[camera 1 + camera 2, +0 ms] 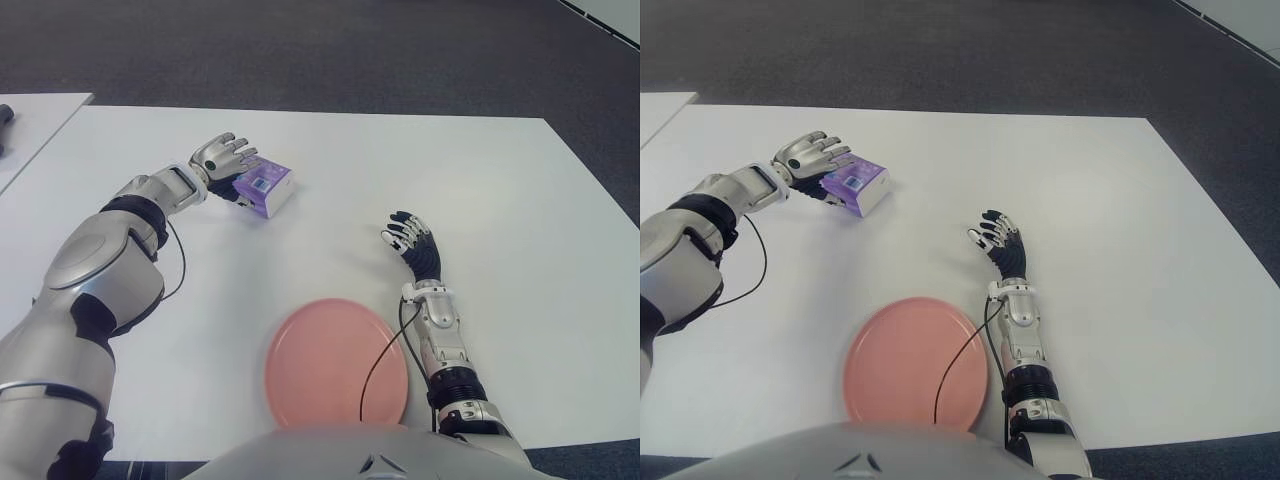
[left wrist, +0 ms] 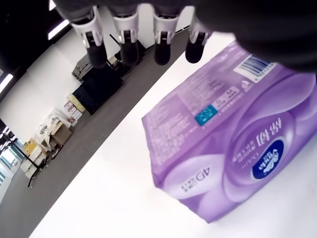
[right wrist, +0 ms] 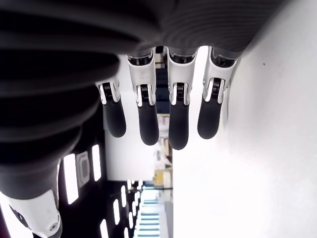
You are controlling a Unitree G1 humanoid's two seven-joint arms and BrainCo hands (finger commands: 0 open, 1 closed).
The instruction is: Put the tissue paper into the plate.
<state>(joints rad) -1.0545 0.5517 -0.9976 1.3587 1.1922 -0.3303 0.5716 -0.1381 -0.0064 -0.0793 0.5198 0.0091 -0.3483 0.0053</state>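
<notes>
A purple tissue pack (image 1: 264,186) lies on the white table (image 1: 450,170), far left of centre. My left hand (image 1: 224,158) is against the pack's left, far side, fingers stretched out over its top edge. In the left wrist view the fingers (image 2: 124,39) are straight and spread beyond the pack (image 2: 223,148), not curled round it. A round pink plate (image 1: 335,362) with nothing on it sits near the table's front edge, at the middle. My right hand (image 1: 410,240) shows just right of and beyond the plate, fingers (image 3: 148,119) extended and holding nothing.
A black cable (image 1: 385,365) runs from my right wrist across the plate's right rim. A second white table (image 1: 30,120) stands at the far left with a dark object (image 1: 5,115) at its edge. Grey carpet (image 1: 350,50) lies beyond.
</notes>
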